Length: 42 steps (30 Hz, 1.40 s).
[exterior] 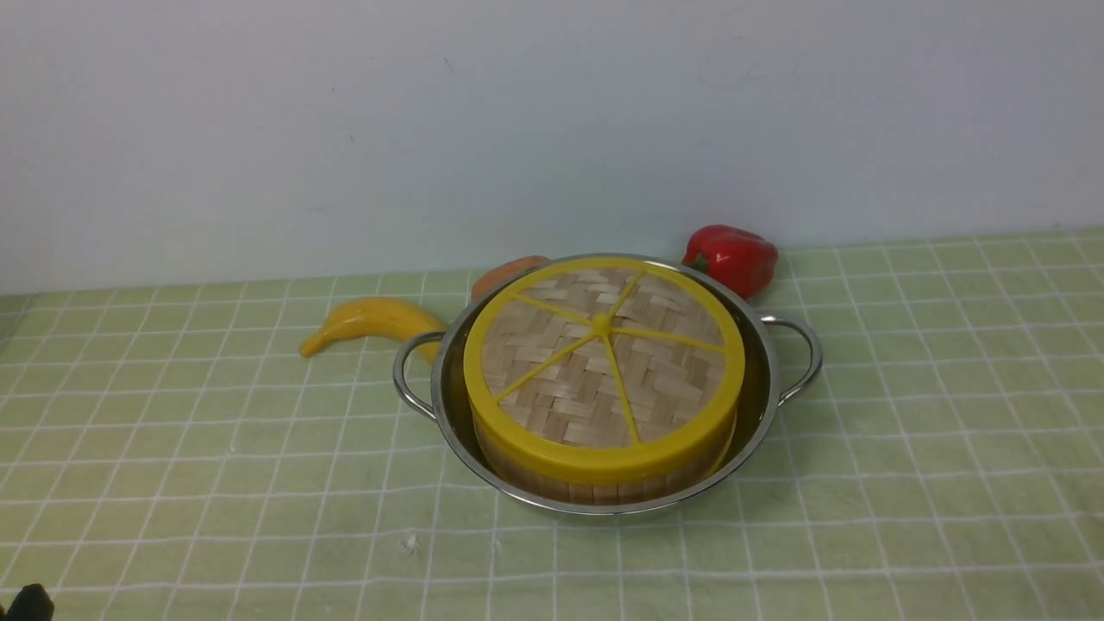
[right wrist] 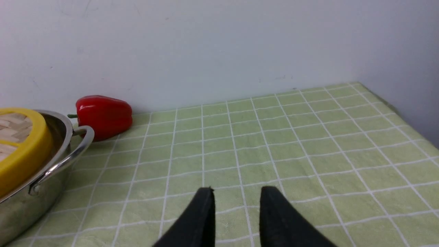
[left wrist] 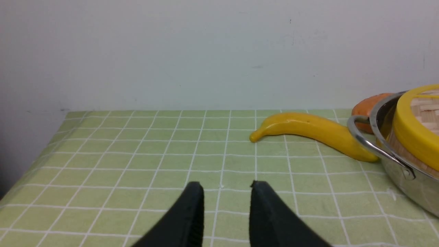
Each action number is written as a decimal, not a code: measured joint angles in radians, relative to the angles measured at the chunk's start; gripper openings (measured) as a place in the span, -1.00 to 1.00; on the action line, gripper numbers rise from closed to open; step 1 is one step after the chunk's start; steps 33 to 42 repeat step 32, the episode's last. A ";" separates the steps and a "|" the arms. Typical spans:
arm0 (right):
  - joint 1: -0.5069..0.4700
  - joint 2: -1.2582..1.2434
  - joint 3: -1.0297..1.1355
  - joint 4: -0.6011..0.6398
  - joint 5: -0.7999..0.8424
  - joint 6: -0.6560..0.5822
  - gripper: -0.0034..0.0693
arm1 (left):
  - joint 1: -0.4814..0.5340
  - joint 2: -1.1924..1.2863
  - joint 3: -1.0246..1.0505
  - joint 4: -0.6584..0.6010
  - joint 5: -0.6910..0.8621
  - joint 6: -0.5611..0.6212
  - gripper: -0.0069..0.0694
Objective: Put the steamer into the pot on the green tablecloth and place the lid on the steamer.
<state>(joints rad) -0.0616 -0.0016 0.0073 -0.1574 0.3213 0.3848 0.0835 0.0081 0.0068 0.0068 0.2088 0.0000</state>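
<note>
The shiny steel pot [exterior: 763,379] stands on the green tablecloth [exterior: 216,448] at the middle. The bamboo steamer [exterior: 604,490] sits inside it, with only its slat wall showing. The woven lid [exterior: 604,354] with yellow rim and spokes lies flat on top of the steamer. My left gripper [left wrist: 226,187] is part open and empty, well above the cloth to the left of the pot [left wrist: 411,185]. My right gripper [right wrist: 238,190] is part open and empty, well above the cloth to the right of the pot [right wrist: 20,206]. Neither touches anything.
A yellow banana [exterior: 371,321] lies just left of the pot's left handle. An orange item [exterior: 509,272] is partly hidden behind the pot. A red bell pepper [exterior: 733,257] sits behind the pot at the right, by the white wall.
</note>
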 joint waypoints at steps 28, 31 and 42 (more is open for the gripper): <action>0.000 0.000 0.000 0.000 0.000 0.000 -0.25 | 0.000 0.000 0.000 0.000 0.000 0.000 -0.29; 0.000 0.000 0.000 0.000 0.000 0.000 -0.25 | 0.000 0.000 0.000 0.000 0.000 0.000 -0.29; 0.000 0.000 0.000 0.000 0.000 0.000 -0.25 | 0.000 0.000 0.000 0.000 0.000 0.000 -0.29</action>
